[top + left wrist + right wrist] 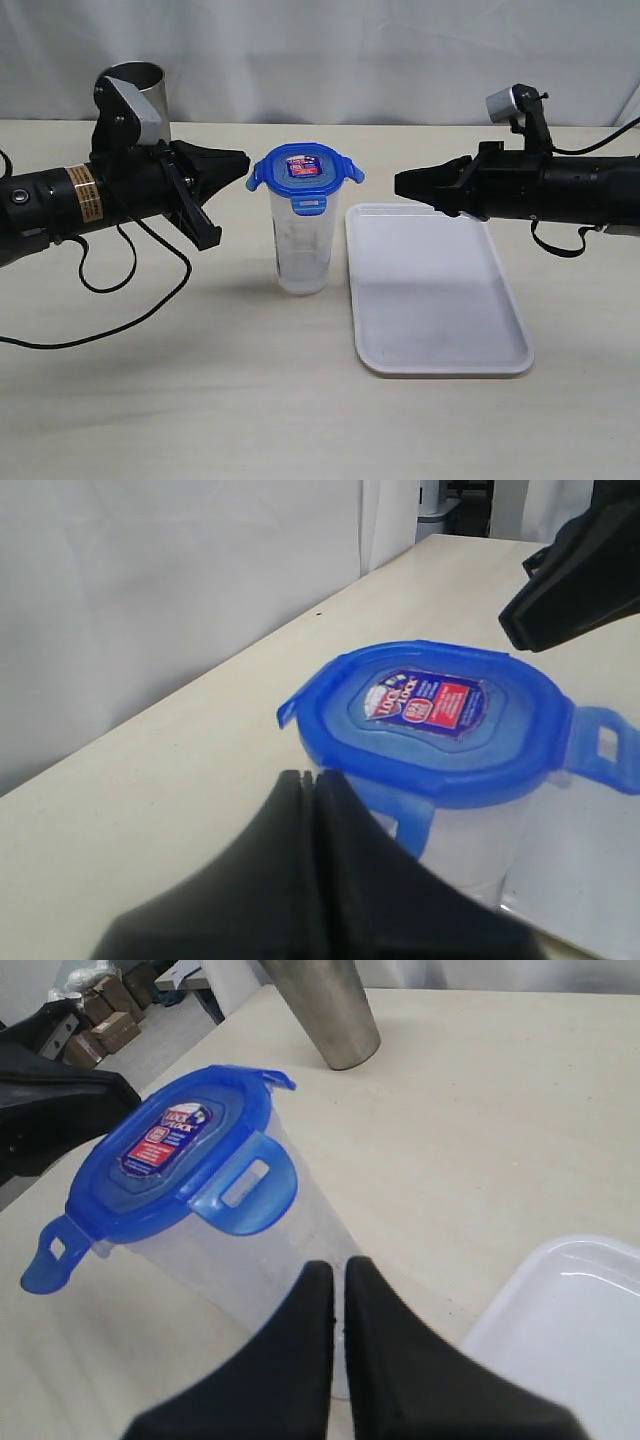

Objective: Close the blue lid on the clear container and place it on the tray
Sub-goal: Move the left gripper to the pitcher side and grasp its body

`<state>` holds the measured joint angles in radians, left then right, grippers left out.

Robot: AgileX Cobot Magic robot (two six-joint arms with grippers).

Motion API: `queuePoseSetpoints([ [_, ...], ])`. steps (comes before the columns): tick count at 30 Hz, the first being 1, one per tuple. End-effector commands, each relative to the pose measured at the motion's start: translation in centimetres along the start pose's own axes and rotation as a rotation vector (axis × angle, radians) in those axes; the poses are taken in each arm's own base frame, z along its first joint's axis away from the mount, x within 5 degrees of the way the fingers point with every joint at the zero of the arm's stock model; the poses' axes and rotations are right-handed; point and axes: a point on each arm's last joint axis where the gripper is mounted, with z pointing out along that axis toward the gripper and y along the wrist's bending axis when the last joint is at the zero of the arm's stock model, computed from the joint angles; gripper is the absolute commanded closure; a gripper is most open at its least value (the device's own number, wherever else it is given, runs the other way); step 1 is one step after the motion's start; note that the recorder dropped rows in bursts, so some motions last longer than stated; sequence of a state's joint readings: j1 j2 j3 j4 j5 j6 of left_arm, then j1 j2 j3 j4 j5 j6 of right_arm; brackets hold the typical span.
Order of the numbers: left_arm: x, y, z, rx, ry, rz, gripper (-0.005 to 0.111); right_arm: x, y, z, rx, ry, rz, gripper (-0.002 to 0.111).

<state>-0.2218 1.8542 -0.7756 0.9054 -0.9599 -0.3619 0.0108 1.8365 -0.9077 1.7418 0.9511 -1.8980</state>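
Wide view first: the clear container [302, 255] stands upright on the table [200, 400], just beside the tray [440, 300] but not on it. The blue lid [303, 167] sits on its mouth. The side flaps [353, 173] stick out like ears, so the lid looks laid on rather than locked. The left gripper [243, 160] hovers at lid height on one side, jaws pressed together and holding nothing. The right gripper [400, 184] faces it from the tray side, equally shut and empty. A steel cup [140, 85] stands behind the left arm, out of play.

Over to the left wrist view: the closed black tips of the left gripper [313, 780] point straight at the near edge of the lid [440, 715], close but apart. The sticker faces up and one flap juts out on the far side.

Right wrist view now: the right gripper [338, 1268], tips together, looks down at the container wall [260, 1260] below the lid [180, 1150]. At least two flaps are clearly flared outward, and a corner of the tray [570, 1330] shows alongside.

So the closing step looks to be the one in hand, with nothing yet gripped. The next move probably calls for pushing those flaps down until they latch. One arm would likely steady the tall container, which could tip under a sideways push. Only then can it be lifted across onto the tray.
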Motion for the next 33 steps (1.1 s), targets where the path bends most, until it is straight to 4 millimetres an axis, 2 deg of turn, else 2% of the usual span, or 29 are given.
queuePoseSetpoints([
  [1, -0.1, 0.2, 0.1, -0.009, -0.007, -0.004, 0.107, -0.1, -0.2, -0.1, 0.006, -0.006, -0.024, 0.104],
  [9, 0.0, 1.4, -1.1, -0.015, -0.001, -0.019, 0.107, -0.2, -0.3, -0.2, 0.011, -0.008, -0.032, 0.104],
  [16, 0.7, 3.1, -5.1, -0.036, -0.127, -0.060, 0.107, -0.2, -1.0, -1.0, 0.026, -0.017, -0.023, 0.104],
  [19, 2.2, 3.6, -6.6, 0.102, -0.058, 0.010, 0.107, -0.3, -0.9, -1.0, 0.007, -0.025, -0.022, 0.104],
  [22, 4.0, 4.6, -5.8, 0.184, -0.005, -0.013, 0.107, -0.1, -0.8, -1.0, -0.001, -0.001, -0.036, 0.104],
  [23, 5.4, 4.7, -4.7, 0.221, 0.013, -0.027, 0.107, 0.0, -0.7, -1.0, -0.004, 0.008, -0.043, 0.104],
  [25, 7.2, 4.4, -3.1, 0.263, 0.023, -0.007, 0.107, 0.1, -0.8, -1.0, -0.002, 0.015, -0.046, 0.104],
  [27, 8.3, 4.5, -1.9, 0.225, 0.012, -0.059, 0.104, 0.1, -0.9, -1.0, 0.008, 0.019, -0.044, 0.104],
  [29, 8.6, 4.5, -1.3, 0.236, 0.006, -0.014, 0.086, 0.1, -0.9, -1.0, 0.008, 0.019, -0.044, 0.104],
  [30, 8.5, 4.3, -1.0, 0.232, -0.002, -0.006, 0.070, 0.1, -0.9, -1.0, 0.008, 0.019, -0.044, 0.104],
  [32, 8.3, 3.7, 0.0, 0.218, -0.018, -0.012, 0.030, 0.1, -0.9, -1.0, 0.008, 0.019, -0.044, 0.104],
  [33, 8.2, 3.2, 0.8, 0.205, -0.028, -0.029, 0.016, 0.1, -0.9, -1.0, 0.008, 0.019, -0.044, 0.104],
])
